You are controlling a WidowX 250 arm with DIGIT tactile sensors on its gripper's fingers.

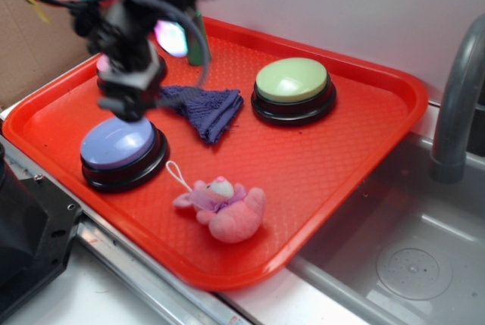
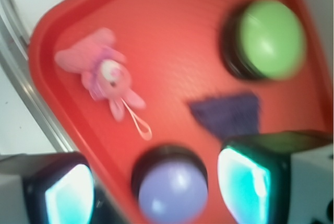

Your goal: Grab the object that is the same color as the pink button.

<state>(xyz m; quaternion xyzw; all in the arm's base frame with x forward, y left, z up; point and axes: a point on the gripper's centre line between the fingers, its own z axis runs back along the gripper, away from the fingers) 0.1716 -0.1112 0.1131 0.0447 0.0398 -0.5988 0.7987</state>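
Pink plush toy [image 1: 227, 210] lying on tray, near front edge.
Lilac bib, white face patch and white string loop are being shown; pink button is being hidden behind the arm.

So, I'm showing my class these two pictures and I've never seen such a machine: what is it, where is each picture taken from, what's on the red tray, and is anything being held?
The dark blurred shape is a robot arm; its pincer hangs above the red tray. One picture is taken from outside, the other from a camera on the arm's wrist, looking down between the two fingers. The pincer is open and holds nothing. On the tray lie a small pink plush toy, a lilac-blue button, a light green button and a folded dark blue cloth. The pink button is mostly hidden behind the arm. Beside the tray is a metal sink with a grey tap.
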